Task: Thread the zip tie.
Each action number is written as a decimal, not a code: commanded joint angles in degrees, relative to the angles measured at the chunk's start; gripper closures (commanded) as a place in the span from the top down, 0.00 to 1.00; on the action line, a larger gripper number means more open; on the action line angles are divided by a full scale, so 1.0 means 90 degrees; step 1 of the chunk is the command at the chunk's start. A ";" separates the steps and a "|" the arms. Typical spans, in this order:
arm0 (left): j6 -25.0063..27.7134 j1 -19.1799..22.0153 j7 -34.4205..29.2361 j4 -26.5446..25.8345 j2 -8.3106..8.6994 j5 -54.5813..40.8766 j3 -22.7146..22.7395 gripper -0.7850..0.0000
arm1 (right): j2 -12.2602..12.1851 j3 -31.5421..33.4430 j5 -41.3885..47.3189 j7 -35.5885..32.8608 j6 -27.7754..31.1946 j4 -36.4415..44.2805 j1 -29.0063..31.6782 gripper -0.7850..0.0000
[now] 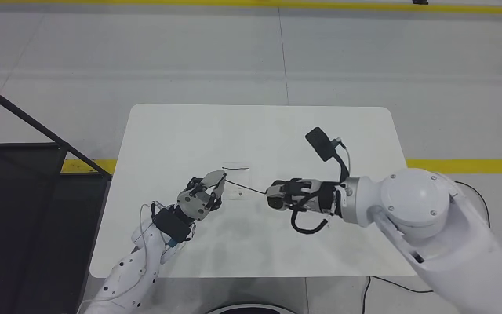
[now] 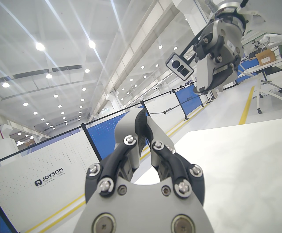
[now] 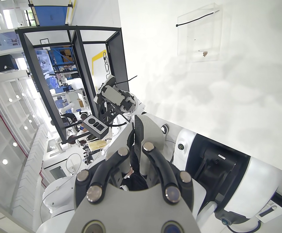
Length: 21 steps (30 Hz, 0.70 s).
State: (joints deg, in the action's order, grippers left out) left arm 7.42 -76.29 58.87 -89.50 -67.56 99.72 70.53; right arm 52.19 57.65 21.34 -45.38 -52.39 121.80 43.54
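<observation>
The tie (image 1: 245,189) hangs above the desk (image 1: 329,141), a thin dark line stretched between the 2 grippers near the desk's middle. The left gripper (image 1: 218,184) has its jaws pressed together on 1 end. In the right wrist view a short stub of the tie pokes out past them, which suggests it grips a little way in, leaving that end free to work with.

The right gripper (image 1: 271,195) faces it from the other side, jaws closed too. The line runs right up to their tips, so it seems to pinch the other end, though the contact is too small to be sure of.

Holding both ends off the desk keeps the strap taut and easy to aim. The tie is straight, not looped, so I judge the threading not yet done. Below the grippers a clear tray (image 3: 198,42) lies flat on the desk with a spare tie (image 3: 193,20) across it.
</observation>
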 commanded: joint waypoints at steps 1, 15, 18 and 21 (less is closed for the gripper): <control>0.0000 0.0000 0.0000 0.0000 0.0000 0.0000 0.0000 0.00 | 0.0002 -0.0005 0.0036 0.0011 0.0007 -0.0024 -0.0009 0.00; 0.0000 0.0000 0.0000 0.0000 0.0000 0.0000 0.0000 0.00 | -0.0006 0.0040 0.0252 0.0099 0.0040 -0.0109 -0.0025 0.00; 0.0000 0.0000 0.0000 0.0000 0.0000 0.0000 0.0000 0.00 | -0.0010 0.0053 0.0299 0.0096 0.0032 -0.0113 -0.0029 0.00; 0.0000 0.0000 0.0000 0.0000 0.0000 0.0000 0.0000 0.00 | -0.0017 0.0054 0.0310 0.0097 0.0040 -0.0116 -0.0032 0.00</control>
State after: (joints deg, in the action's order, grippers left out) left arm 7.42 -76.29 58.87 -89.50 -67.56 99.72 70.53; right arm 52.06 58.14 24.11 -44.51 -52.06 120.75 43.26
